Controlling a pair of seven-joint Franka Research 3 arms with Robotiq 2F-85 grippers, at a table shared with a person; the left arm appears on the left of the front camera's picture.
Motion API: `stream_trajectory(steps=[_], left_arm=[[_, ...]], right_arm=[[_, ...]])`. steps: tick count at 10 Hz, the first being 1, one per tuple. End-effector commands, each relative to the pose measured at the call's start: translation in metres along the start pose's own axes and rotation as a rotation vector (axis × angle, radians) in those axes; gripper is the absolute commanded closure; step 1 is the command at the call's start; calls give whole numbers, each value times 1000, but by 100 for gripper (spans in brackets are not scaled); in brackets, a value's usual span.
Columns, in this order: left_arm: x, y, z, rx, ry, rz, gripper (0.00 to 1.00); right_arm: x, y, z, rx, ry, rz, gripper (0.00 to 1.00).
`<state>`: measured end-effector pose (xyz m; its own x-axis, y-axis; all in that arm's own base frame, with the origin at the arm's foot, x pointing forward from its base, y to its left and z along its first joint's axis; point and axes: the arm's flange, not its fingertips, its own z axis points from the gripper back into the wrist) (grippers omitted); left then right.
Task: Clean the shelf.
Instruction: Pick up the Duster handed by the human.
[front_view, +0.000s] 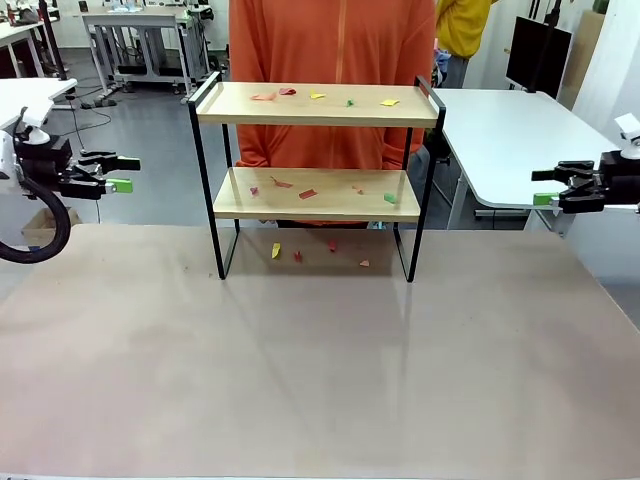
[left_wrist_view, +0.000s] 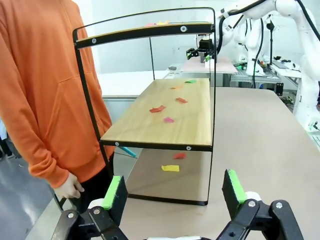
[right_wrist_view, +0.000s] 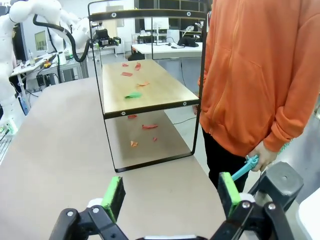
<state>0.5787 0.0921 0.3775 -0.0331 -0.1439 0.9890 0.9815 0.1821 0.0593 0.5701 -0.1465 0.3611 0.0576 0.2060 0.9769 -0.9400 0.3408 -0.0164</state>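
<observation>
Off at the left edge, the left gripper (front_view: 122, 172) hangs in the air beside the table (front_view: 320, 380), its jaws spread wide and holding nothing, pointing in toward the middle. It is well apart from the shelf (front_view: 318, 117), which stands upright at the far side of the table, squarely in the centre.

Small coloured paper scraps (front_view: 308, 194) lie scattered on the top board (front_view: 230, 100), on the lower board (front_view: 330, 207), and on the table just beneath, between the black legs. A person (front_view: 330, 40) in an orange top stands right behind the shelf. Seen from the right wrist, the person's hand (right_wrist_view: 262, 156) hangs at their side with a slim teal tool (right_wrist_view: 244, 169) in it; I can't tell what sort of tool it is.

Over at the right edge, the right gripper (front_view: 543, 187) mirrors the other: jaws wide, empty, level with the lower board and well clear of the frame.

To my eye the cleaning hasn't started; every tier has its litter and both arms wait at the sides. The next move, I'd judge, calls for one arm to come in toward the shelf. The scraps are thin and flat, so pinching one off the wood would need the fingertips right down on the board. The open ends and the tall gap between the boards leave room for a wide-open gripper.
</observation>
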Motion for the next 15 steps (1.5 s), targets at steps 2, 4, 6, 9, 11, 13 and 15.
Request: stream_trajectory(steps=[2, 4, 6, 9, 11, 13, 15], left_arm=[[0, 1, 4, -22, -39, -10, 0], [1, 2, 4, -32, -60, -5, 0], [0, 2, 5, -32, -69, 9, 0], [-1, -3, 4, -31, -39, 8, 0], [-1, -3, 4, -31, -39, 8, 0], [-1, -3, 4, -31, -39, 8, 0], [-1, -3, 4, -31, -39, 8, 0]], right_arm=[[1, -15, -4, -6, -48, 8, 0], [2, -21, -5, -17, -60, 3, 0], [1, -26, -9, -27, -61, -2, 0], [-3, -19, -7, -12, -33, 5, 0], [-3, -19, -7, -12, -33, 5, 0], [-3, -19, -7, -12, -33, 5, 0], [-3, -19, -7, -12, -33, 5, 0]])
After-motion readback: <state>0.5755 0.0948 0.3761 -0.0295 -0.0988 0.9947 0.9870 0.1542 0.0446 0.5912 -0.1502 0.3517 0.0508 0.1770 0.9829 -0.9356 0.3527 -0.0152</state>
